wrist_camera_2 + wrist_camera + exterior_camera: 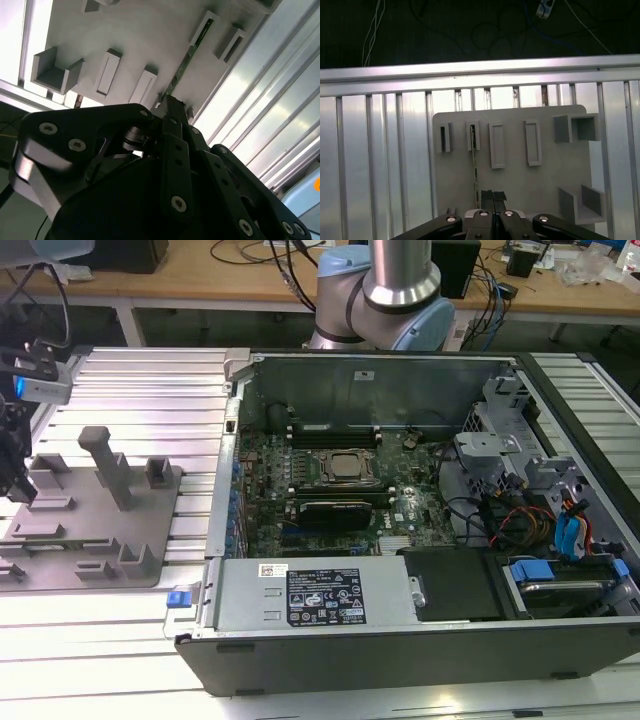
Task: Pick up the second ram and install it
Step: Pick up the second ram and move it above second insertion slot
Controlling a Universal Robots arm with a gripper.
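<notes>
Gripper [493, 196] apparently pinches the second ram [475, 165], a light, stiff but fragile board, by its flat faces at the holder plate [520, 186].

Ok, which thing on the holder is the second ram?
On the grey holder plate on the ribbed metal table, the second ram stands on edge, running from a slotted block toward the gripper. Unlike the grey blocks beside it, it is a thin greenish strip.
</notes>
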